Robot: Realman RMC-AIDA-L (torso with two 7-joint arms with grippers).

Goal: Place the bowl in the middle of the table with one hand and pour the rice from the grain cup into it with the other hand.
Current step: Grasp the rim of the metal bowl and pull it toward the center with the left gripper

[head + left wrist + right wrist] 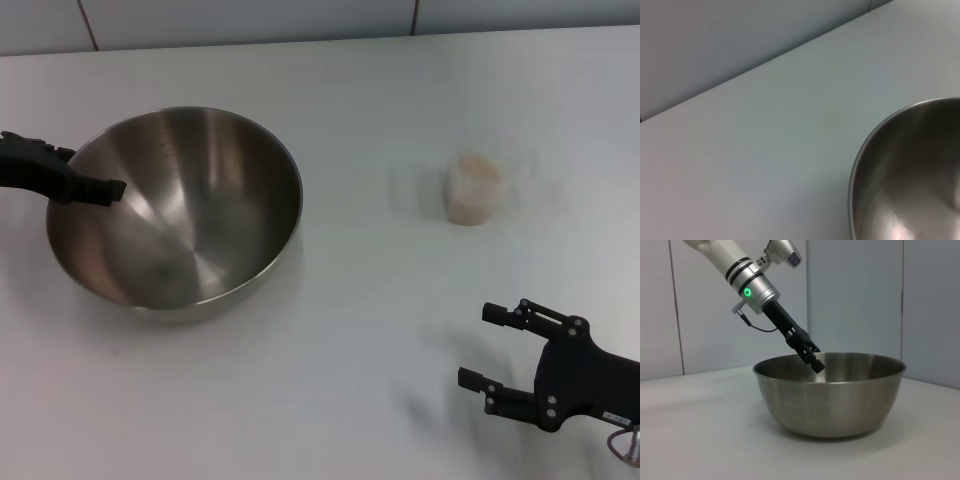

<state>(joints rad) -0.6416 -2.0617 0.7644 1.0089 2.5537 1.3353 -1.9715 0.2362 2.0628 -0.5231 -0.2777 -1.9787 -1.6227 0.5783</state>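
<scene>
Bowl (175,210) not yet held, open left hand at its rim, left of table (350,330) centre | grip rim, then slide level, rightward advised | right hand (500,355) being kept open, near cup (473,187) of rice (475,170).

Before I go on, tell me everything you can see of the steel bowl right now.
The bowl is a large, round, shiny brushed-steel mixing bowl, upright and empty. It sits on the white table, on the robot's left side, well apart from the grain cup. The left tool reaches over its left rim, with one finger inside the bowl; it is not gripping the rim. The right wrist view shows the bowl's rounded outer wall resting on its base.
</scene>
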